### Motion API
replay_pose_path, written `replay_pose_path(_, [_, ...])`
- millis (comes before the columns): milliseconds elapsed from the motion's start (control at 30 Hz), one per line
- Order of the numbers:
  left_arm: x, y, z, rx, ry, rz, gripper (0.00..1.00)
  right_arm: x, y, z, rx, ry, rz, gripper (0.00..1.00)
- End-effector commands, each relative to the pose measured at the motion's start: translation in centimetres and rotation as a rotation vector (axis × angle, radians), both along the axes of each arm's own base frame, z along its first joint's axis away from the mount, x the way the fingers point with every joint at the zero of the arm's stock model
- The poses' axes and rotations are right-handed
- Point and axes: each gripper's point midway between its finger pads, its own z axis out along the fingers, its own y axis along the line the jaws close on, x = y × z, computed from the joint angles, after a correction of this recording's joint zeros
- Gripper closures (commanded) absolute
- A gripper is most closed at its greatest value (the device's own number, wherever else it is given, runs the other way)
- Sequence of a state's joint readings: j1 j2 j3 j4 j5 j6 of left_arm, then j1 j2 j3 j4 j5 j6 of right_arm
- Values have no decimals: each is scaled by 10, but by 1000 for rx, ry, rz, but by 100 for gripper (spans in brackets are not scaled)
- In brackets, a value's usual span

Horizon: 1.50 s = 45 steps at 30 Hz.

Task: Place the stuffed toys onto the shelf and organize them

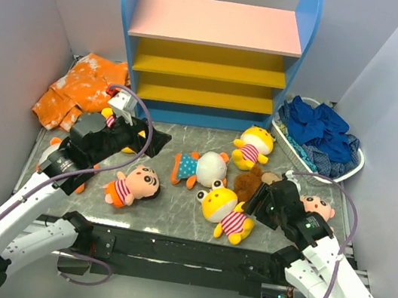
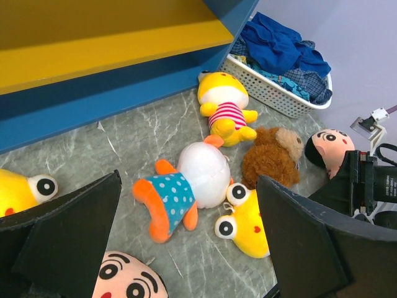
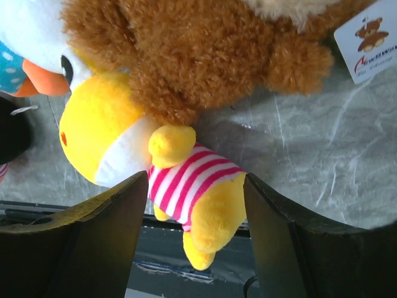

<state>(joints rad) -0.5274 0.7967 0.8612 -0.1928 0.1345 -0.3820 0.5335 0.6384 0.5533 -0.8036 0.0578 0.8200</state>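
Hanging low over one toy, the right tool (image 3: 195, 180) was wide open and held nothing. Its two fingers (image 3: 93, 242) stood one on each side of the yellow toy in the pink-striped shirt (image 3: 186, 186). That toy lay face up on the grey worktop (image 1: 172, 217), far out in front of the shelf (image 1: 213, 52) and a bit toward the shelf's right side. It was one of the toys lying farthest from the shelf.

The toy lay on a slant. Its big head pointed toward the shelf and its feet pointed away from the shelf. The striped tummy sat right in the gap of the tool, so I think the fingers only needed to go down and squeeze across the tummy. The gap did not cross the toy quite squarely, so a small turn could help.

The brown monkey (image 1: 252, 181) lay touching the yellow toy's head, on the side nearer the shelf. I think the tool could pinch monkey fur too if it went down too close to the head.

The left tool (image 2: 189, 180) was open too, with nothing in it. It hung closer to the shelf, toward the shelf's left side, and the toy in the blue dotted shirt (image 1: 197, 168) lay out ahead of it. The right arm was much nearer the yellow toy, so this grab looked like its job. No toy sat on the shelf yet.
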Motion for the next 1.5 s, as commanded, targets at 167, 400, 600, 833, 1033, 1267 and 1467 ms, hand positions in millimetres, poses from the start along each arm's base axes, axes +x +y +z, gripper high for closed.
replay_pose_path(167, [-2,0,16,-13,-45,-10,4,-16,3,-2,31,50,2,32])
replay_pose_path(400, [-3,1,18,-15,-55,-8,4,-24,5,-9,27,82,20,32])
replay_pose_path(600, [-2,1,17,-11,-52,-6,4,-34,9,-21,18,123,57,34])
replay_pose_path(833, [-2,0,15,-9,-47,-9,4,-35,15,-17,34,104,86,77])
replay_pose_path(1033, [1,1,13,-2,-44,1,4,-29,46,40,201,8,175,100])
replay_pose_path(1267, [5,17,19,1,-68,91,4,0,72,134,289,-143,226,100])
replay_pose_path(1467, [5,36,27,-22,-101,189,4,48,93,238,323,-372,225,100])
